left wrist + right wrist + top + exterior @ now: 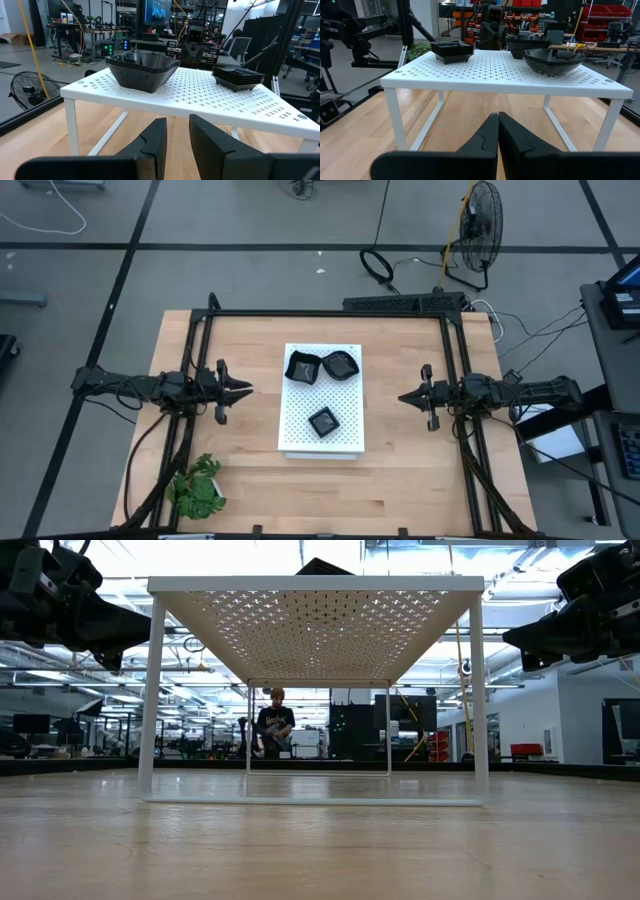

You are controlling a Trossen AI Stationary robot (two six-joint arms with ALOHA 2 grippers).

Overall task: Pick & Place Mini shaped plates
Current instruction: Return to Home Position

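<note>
A white perforated board on legs [322, 402] stands at the middle of the wooden table. On its top rest three stacks of black mini shaped plates: a wavy-rimmed square stack [303, 367] [142, 70], a rounded stack [341, 364] [554, 60] and a small square stack [324, 422] [452, 51]. My left gripper [245, 389] [177, 132] hovers level to the left of the board, open by a narrow gap, with nothing between its fingers. My right gripper [403, 396] [498, 130] hovers level to the right of the board, shut and empty. In the low view the board's top [315, 630] hides all but a bit of the plates.
A small green plant [197, 485] sits at the table's near left corner. A black frame [330, 313] runs along the far edge and down both sides. Bare wood lies between each gripper and the board's white legs [71, 125].
</note>
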